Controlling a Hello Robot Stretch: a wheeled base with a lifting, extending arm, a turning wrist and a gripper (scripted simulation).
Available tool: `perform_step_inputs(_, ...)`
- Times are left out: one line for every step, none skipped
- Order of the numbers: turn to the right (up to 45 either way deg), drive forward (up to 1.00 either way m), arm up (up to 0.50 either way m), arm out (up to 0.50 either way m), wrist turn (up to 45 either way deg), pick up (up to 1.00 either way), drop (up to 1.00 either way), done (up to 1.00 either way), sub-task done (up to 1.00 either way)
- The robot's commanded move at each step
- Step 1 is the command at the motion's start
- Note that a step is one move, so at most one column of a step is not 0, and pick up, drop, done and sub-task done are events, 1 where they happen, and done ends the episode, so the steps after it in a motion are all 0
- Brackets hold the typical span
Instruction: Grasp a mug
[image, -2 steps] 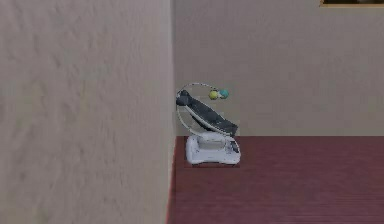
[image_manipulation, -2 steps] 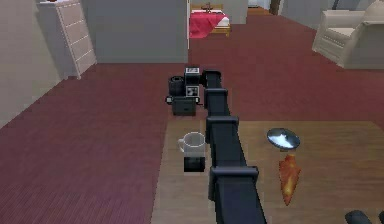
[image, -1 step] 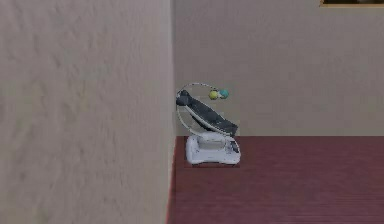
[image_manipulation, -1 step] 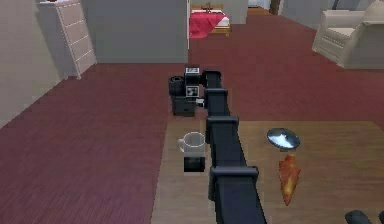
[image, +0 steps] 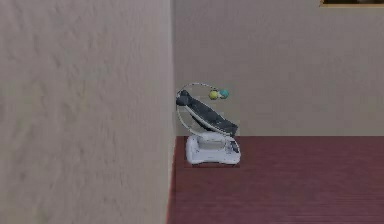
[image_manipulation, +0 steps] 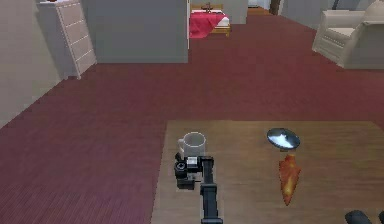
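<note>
Dark red carpet (image: 300, 180) is seen across the forward view, bounded on the left by a pale textured wall (image: 80, 100). Against the back wall a baby swing (image: 210, 130) is set on a white base, with a yellow ball (image: 213, 95) and a teal ball (image: 225, 94) hung from its arc. A framed picture's lower edge (image: 350, 3) is caught at the top right corner.

In the arm side view, a white chest of drawers (image_manipulation: 72, 35) is placed at the far left. Past a grey wall block, a bed (image_manipulation: 208, 22) with a red cover is glimpsed. A cream armchair (image_manipulation: 350, 35) is seen at the far right.

A brown wooden table (image_manipulation: 250, 170) is shown along the bottom edge. The mug (image_manipulation: 193, 142), white and upright, is found near the table's far left corner. Just on the near side of it the gripper (image_manipulation: 184, 166) is seen at the end of the dark arm (image_manipulation: 211, 195). The state of its fingers cannot be told, nor whether anything is held, since the mug stands on the table right at them. Toward the middle of the far edge a grey disc (image_manipulation: 283, 138) is laid flat. Nearer, an orange-brown elongated thing (image_manipulation: 288, 177) is laid. A dark thing (image_manipulation: 355, 216) is cut off at the near right corner.
</note>
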Motion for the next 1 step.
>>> perform_step_inputs(0.0,0.00,0.00,0.00,0.0,1.00,0.00,0.00,0.00)
